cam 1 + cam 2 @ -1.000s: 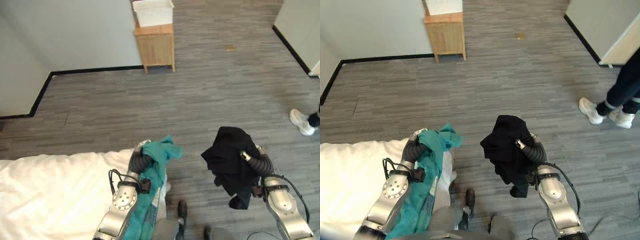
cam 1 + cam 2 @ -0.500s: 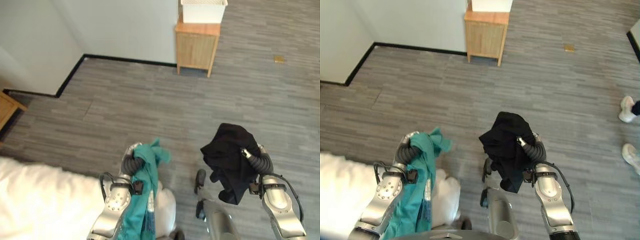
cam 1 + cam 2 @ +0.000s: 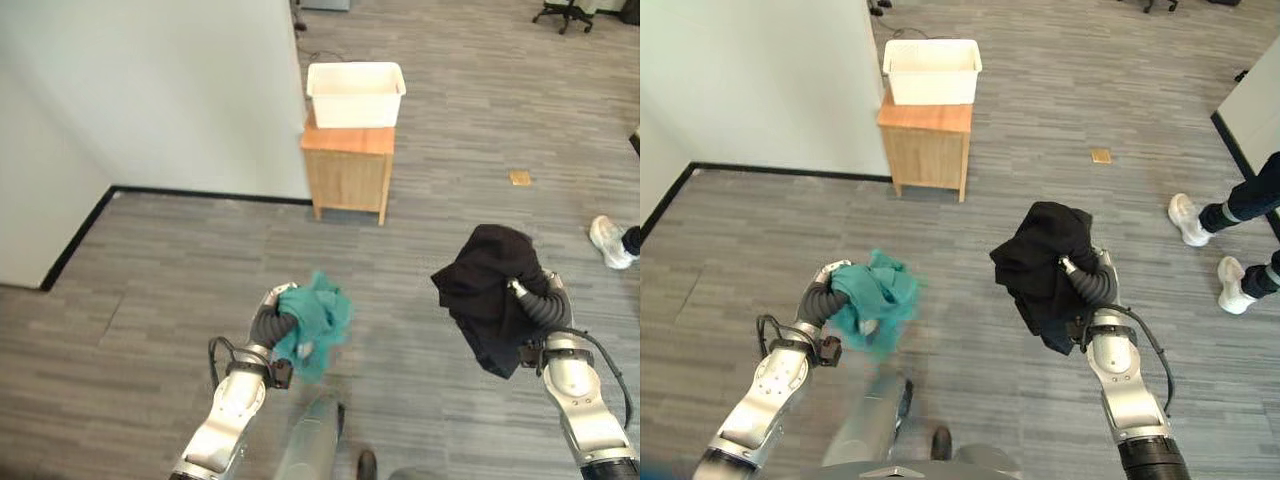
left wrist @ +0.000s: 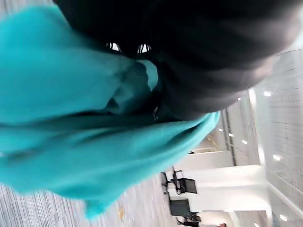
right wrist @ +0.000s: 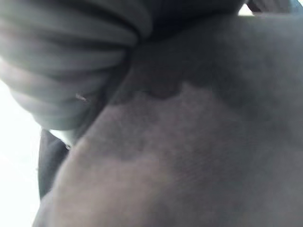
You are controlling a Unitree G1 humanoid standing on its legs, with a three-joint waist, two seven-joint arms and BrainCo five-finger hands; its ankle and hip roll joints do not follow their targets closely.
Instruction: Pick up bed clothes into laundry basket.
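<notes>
Grey plank floor (image 3: 180,300), pale wall (image 3: 150,90) with dark skirting on the robot's left, running out to a corner. Just past that corner a small wooden cabinet (image 3: 349,178) stands on the floor, and the white laundry basket (image 3: 356,93) sits on top of it, mouth open

Left hand (image 3: 277,299) held low in front with a teal garment (image 3: 313,324) bunched over it; fingers buried in the cloth, so cannot tell how they are set. Right hand (image 3: 519,290) carries a black garment (image 3: 487,293) draped over and hanging below the wrist; fingers mostly covered there too, cannot tell the grip

Risks, as judged from here:
- both loads look draped as much as held; a swing or jolt while walking could shed a garment onto the floor
- the black garment hangs low and could snag on the cabinet edge when lifted toward the basket
- the basket merely rests on the cabinet top; a push from an arm or a heavy drop on its near rim could slide or tip it
- cloth over both wrists hides the hands' own view of the release

Room: wide open floor between robot and cabinet, straight approach. Wall tight on the cabinet's left side. A person's shoe (image 3: 606,243) and legs stand off to the right, well apart from the path, but close enough to watch. A small tan scrap (image 3: 519,177) lies on the floor right of the cabinet
</notes>
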